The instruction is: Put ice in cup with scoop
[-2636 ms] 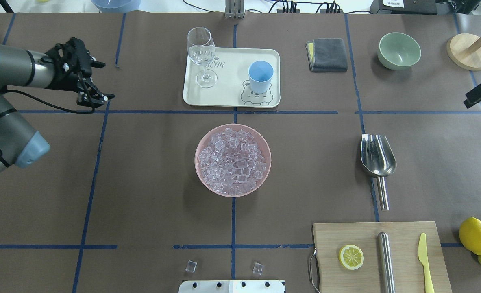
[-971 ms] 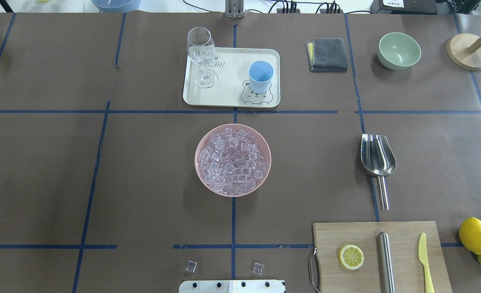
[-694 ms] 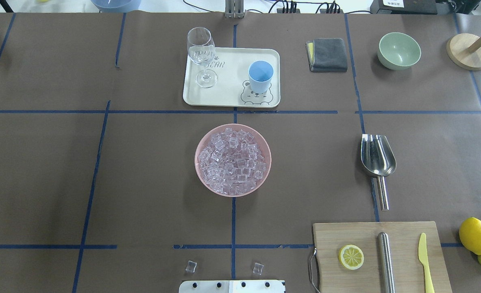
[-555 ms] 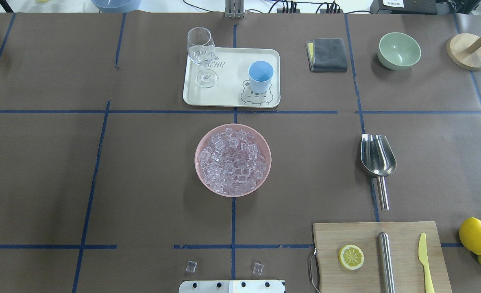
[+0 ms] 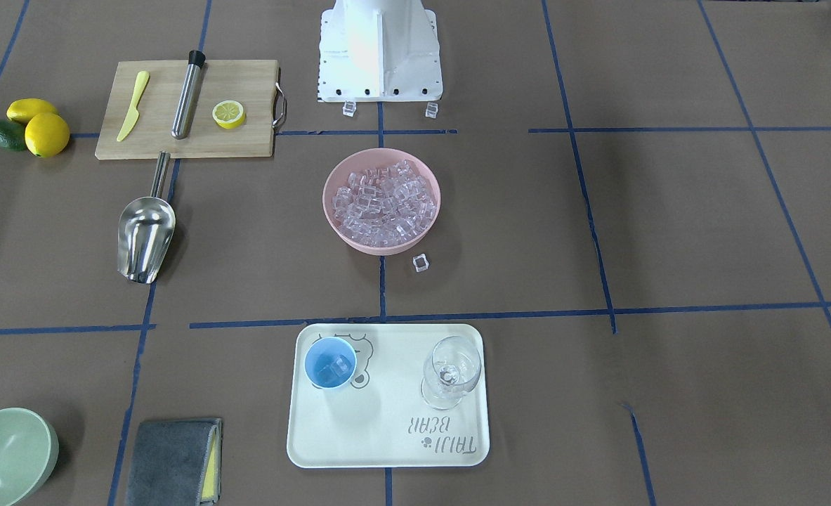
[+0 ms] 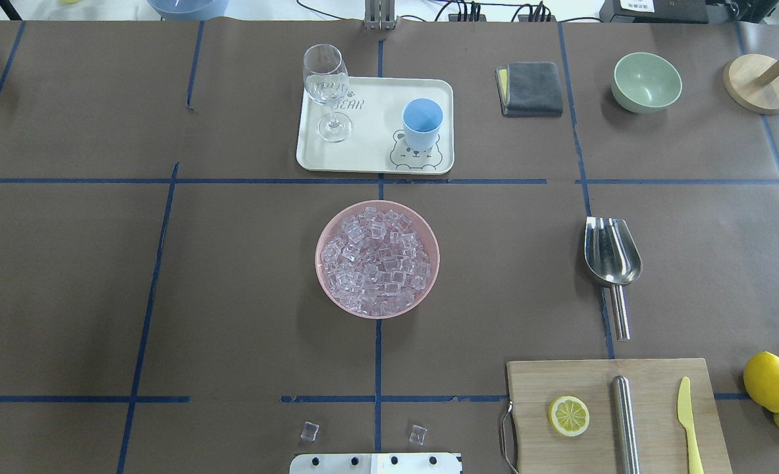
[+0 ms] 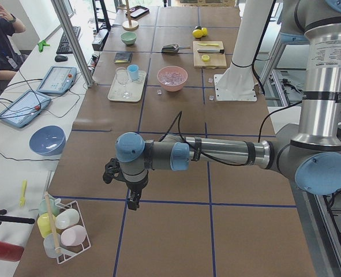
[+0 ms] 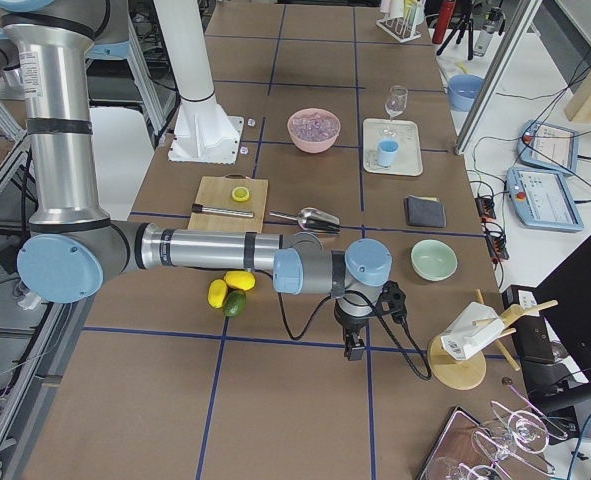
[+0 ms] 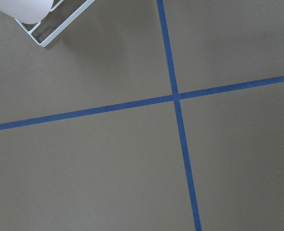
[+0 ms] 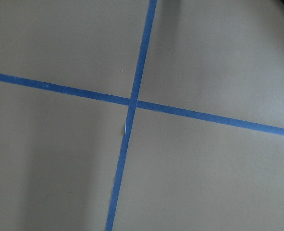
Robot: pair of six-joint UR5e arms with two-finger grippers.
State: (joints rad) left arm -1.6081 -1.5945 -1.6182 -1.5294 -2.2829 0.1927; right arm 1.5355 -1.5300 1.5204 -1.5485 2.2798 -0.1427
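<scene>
The ice [image 6: 376, 260] fills a pink bowl [image 6: 323, 230] at the table's middle; it also shows in the front view [image 5: 385, 199]. The light-blue cup [image 5: 330, 362] stands on a cream tray [image 5: 387, 450] with ice cubes showing inside; overhead it [image 6: 422, 122] is on the tray's right. The steel scoop [image 6: 612, 253] lies flat on the table to the right of the bowl, handle toward the robot. My left gripper [image 7: 133, 202] and right gripper [image 8: 354, 350] hang over bare table far beyond each end. I cannot tell whether they are open or shut.
A wine glass [image 6: 326, 85] stands on the tray's left. One loose cube [image 5: 421, 263] lies beside the bowl, two [image 6: 309, 430] near the robot's base. A cutting board [image 6: 613, 415] holds a lemon slice, steel tube and knife. A green bowl [image 6: 647, 80] and grey cloth [image 6: 531, 87] sit at the far right.
Since 2.6 s ago both arms have left the overhead view, the left one out to the left, the right one out to the right. Nothing on the table has moved.
</scene>
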